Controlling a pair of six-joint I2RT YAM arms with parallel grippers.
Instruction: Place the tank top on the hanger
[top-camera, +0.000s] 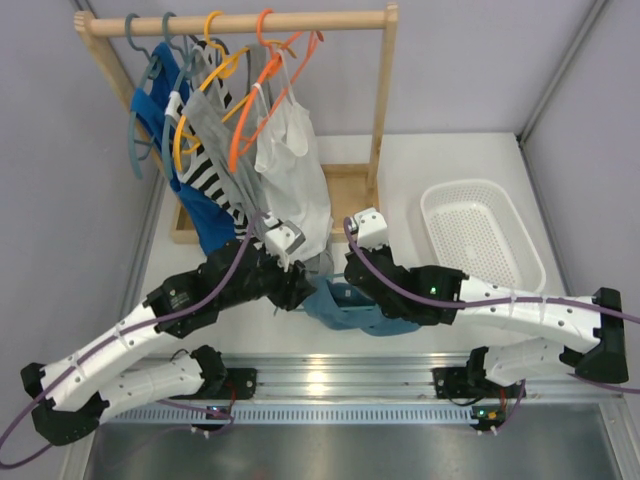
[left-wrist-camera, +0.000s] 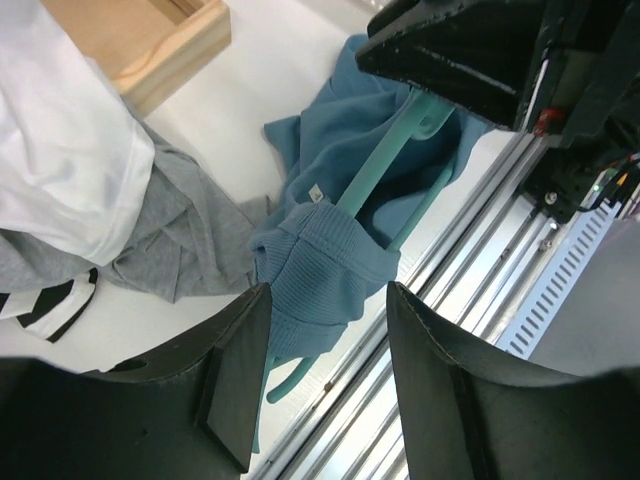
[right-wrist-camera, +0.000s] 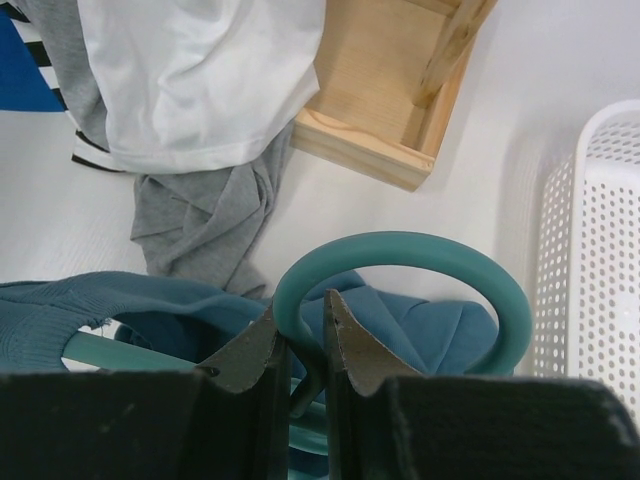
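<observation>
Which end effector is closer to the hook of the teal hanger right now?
Right. The right end effector is shut on the hanger at its hook; the left end effector stands open farther along, at the hanger's arm end, straddling the bunched tank top.

1. No word, brand, number or sign can be read in any of the three views.
2. The tank top (left-wrist-camera: 330, 130) carries a small pale tag (left-wrist-camera: 313, 193) on its fabric, seen from the left wrist. Anything printed on the tag is too small to make out.
</observation>
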